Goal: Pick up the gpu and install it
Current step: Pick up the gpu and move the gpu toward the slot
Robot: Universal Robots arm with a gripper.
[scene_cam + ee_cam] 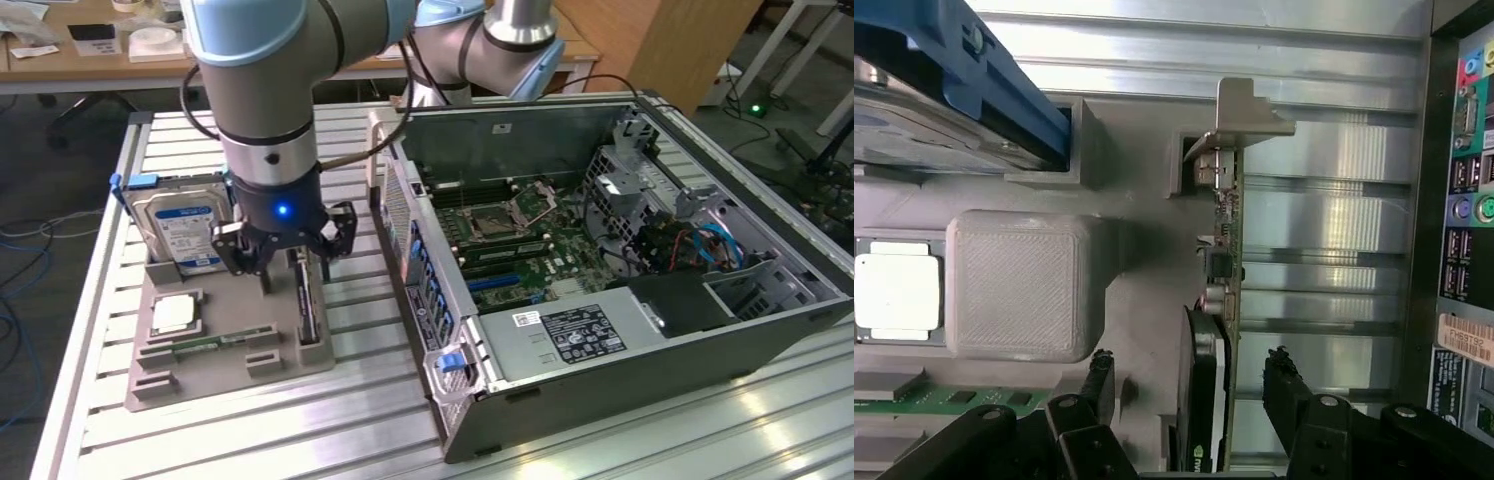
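The black two-fingered gripper (296, 262) (1190, 362) stands wide open, its jaws straddling the gpu (306, 305) (1216, 300), a thin dark circuit card with a pale metal bracket at the end farthest from the gripper; a gap shows between the card and each finger, so nothing is held. The card stands on edge in a slot of the grey moulded holder tray (214, 375) (1144, 330), directly beneath the gripper. The same tray holds, to the side of the gripper away from the case, a silver hard drive with a blue label (180, 230) (904, 125) upright in its own slot, a square silver processor chip (176, 313) (894, 290) lying flat in a recess, and a small green memory stick (214, 343) (934, 400) standing on edge near it. On the gripper's other side lies the open black computer case (601, 380) (1464, 200); inside it are a green motherboard (534, 250) and a labelled grey power supply box (574, 335).
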